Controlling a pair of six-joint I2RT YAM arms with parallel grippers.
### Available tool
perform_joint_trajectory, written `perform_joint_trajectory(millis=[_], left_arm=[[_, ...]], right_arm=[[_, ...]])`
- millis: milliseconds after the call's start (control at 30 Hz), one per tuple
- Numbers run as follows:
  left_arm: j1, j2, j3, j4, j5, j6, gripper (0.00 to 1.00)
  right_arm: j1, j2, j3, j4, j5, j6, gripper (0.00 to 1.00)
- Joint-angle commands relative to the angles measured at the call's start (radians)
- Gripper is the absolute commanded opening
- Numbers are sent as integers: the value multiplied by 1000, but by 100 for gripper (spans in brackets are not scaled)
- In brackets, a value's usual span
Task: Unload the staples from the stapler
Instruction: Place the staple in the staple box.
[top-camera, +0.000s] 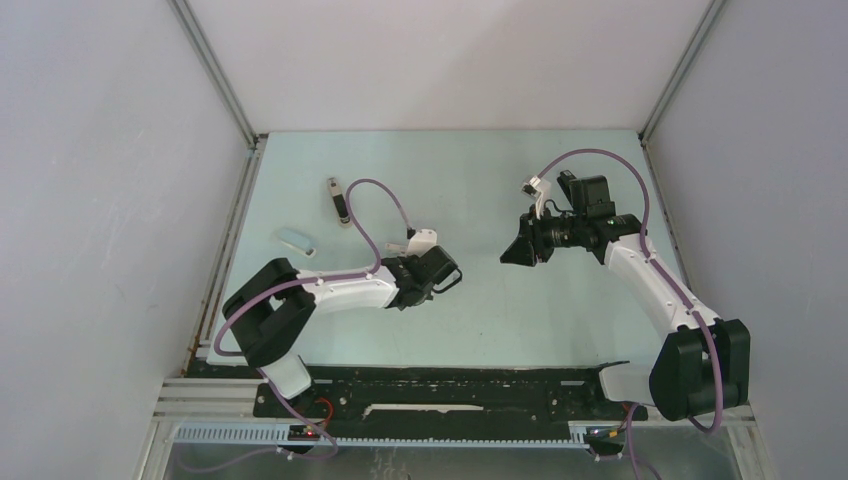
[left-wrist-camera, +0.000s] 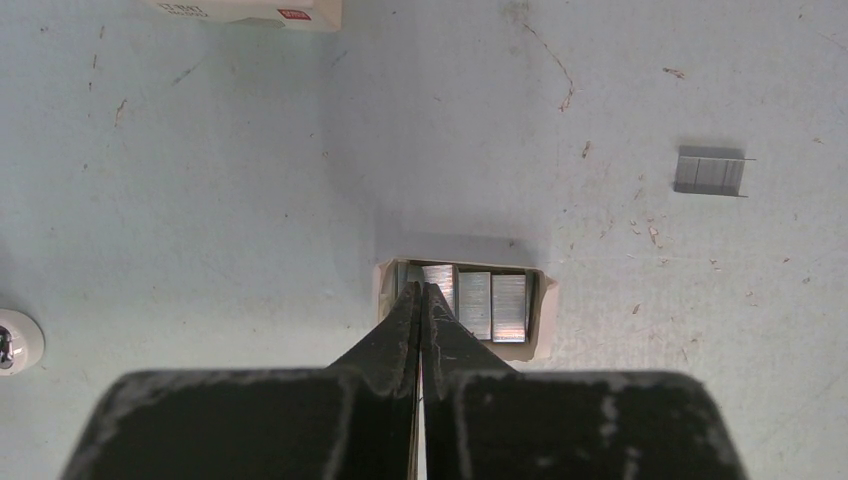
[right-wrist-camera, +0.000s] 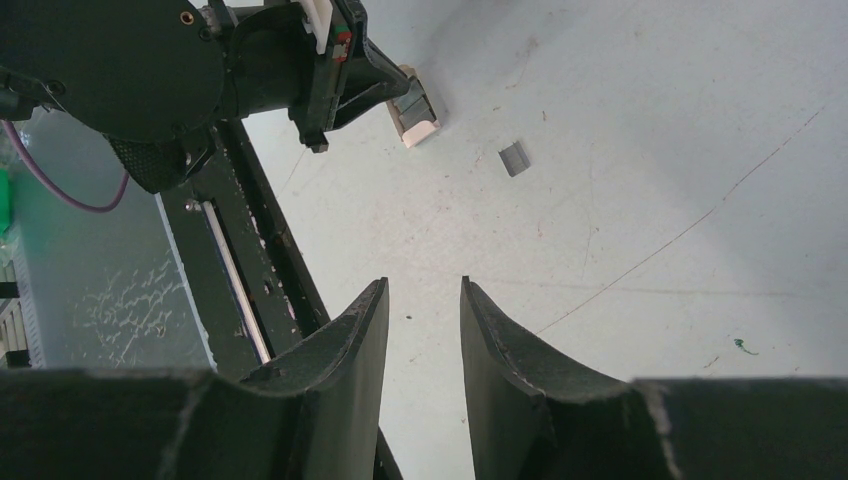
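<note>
The stapler (top-camera: 338, 201), light blue with a rounded white end, lies at the far left of the table, well apart from both grippers. My left gripper (left-wrist-camera: 422, 292) is shut, its tips over the left end of a small open card tray (left-wrist-camera: 543, 310) that holds several staples strips (left-wrist-camera: 490, 304) side by side. One loose staples strip (left-wrist-camera: 711, 172) lies on the table beyond the tray; it also shows in the right wrist view (right-wrist-camera: 513, 158). My right gripper (right-wrist-camera: 425, 292) is open and empty above bare table, facing the left gripper (top-camera: 447, 272).
A slim black and pale thing (top-camera: 296, 240) lies near the stapler. A white labelled box (left-wrist-camera: 250, 10) shows at the top edge of the left wrist view. A black rail (right-wrist-camera: 240, 260) runs along the near table edge. Enclosure walls stand on three sides.
</note>
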Motion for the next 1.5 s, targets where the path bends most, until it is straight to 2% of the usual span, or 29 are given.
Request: perform_joint_trajectory(millis=[0, 400, 933, 1100, 1167, 1233, 1467], left_arm=[[-2, 2, 23, -5, -32, 14, 0], [-2, -4, 38, -16, -23, 25, 1], [-21, -159, 58, -67, -27, 29, 6], [-28, -249, 8, -31, -18, 48, 9], [-28, -312, -45, 21, 4, 71, 13], [-28, -389, -116, 82, 25, 84, 21], [-27, -731, -372, 260, 74, 140, 65]], right_arm=[[-7, 0, 33, -5, -19, -14, 41], [-8, -1, 33, -5, -21, -14, 41], [-8, -1, 33, -11, -33, -26, 41], [-5, 2, 33, -26, -58, -60, 43], [1, 4, 32, -33, -66, -82, 44], [13, 5, 33, -40, -62, -105, 45], [126, 0, 33, -41, 45, -204, 48]])
